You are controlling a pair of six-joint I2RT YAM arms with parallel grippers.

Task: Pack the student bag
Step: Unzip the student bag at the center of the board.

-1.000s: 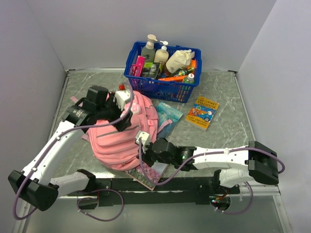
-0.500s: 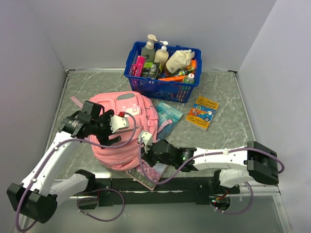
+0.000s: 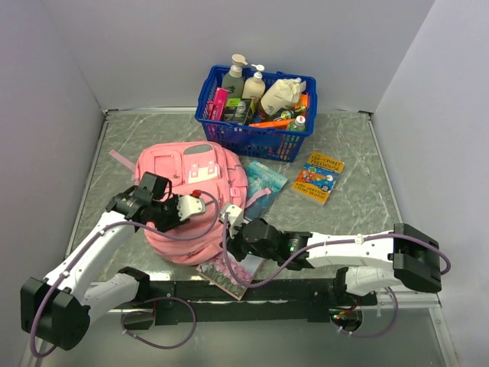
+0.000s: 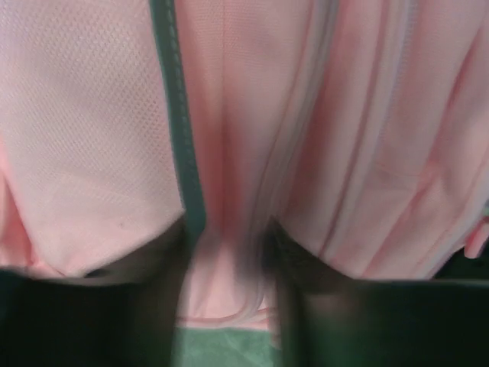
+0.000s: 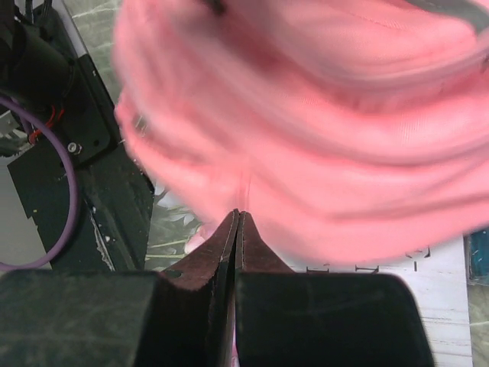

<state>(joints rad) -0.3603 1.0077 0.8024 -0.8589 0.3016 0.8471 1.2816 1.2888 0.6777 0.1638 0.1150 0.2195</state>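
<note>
Since a second ago, the large soft pink fabric backpack (image 3: 192, 200) has dropped flatter at centre-left; left jaws straddle fabric, right jaws clenched.

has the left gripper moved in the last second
Yes. The left gripper has come down toward the arm bases, away from the blue basket, over the near-left part of the student bag.

Grey marbled table (image 3: 359, 164), carrying a large soft pink fabric backpack (image 3: 187, 202). Behind the backpack, a blue plastic basket of bottles (image 3: 254, 111). Right of it, a small blue pencil case (image 3: 266, 177); further right, a colourful paperback book (image 3: 318, 178). Under its near edge, a flat pink-patterned booklet (image 3: 233, 274).
</note>
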